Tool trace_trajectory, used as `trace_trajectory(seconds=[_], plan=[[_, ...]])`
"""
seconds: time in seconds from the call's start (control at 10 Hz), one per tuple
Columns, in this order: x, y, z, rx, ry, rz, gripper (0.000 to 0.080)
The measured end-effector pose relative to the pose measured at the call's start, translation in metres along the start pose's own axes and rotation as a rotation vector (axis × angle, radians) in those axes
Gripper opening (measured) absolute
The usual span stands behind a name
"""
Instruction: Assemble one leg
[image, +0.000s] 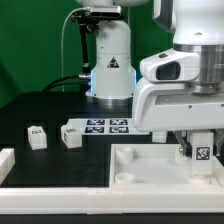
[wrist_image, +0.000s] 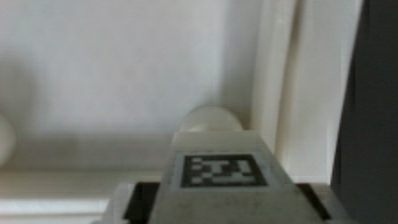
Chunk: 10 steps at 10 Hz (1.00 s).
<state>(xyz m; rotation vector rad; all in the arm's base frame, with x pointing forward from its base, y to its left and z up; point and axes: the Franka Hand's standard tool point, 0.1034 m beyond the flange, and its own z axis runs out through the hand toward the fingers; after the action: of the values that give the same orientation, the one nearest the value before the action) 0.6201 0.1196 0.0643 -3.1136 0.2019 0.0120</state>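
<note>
I see the dark table (image: 60, 165) carrying the white tabletop (image: 130, 165) beneath the claw (image: 200, 158). The marker board (image: 100, 127) lies well aside of it. The claw clamps the leg (image: 201, 150) upright between its fingers, above the tabletop.

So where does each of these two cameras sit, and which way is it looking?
Exterior view: off the arm, facing the table; it sees the robot's base, the arm, and the end effector holding the leg at the white tabletop, with the marker board farther back.
Wrist view: on the wrist, looking along the end effector at the tagged leg and the tabletop beyond; of the robot, only the end effector shows.
Shared: the end effector, the held leg, the tabletop.
</note>
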Motion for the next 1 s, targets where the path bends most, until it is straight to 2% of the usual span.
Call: trace_trajectory(seconds=[0.6, 0.9, 1.0], plan=[[0.0022, -0.0049, 0.0022, 0.008, -0.002, 0.768, 0.0274], [0.0019, -0.0063, 0.0022, 0.018, -0.013, 1.028, 0.0278], [0.0015, -0.0070, 0.0024, 0.018, -0.013, 1.029, 0.0278]])
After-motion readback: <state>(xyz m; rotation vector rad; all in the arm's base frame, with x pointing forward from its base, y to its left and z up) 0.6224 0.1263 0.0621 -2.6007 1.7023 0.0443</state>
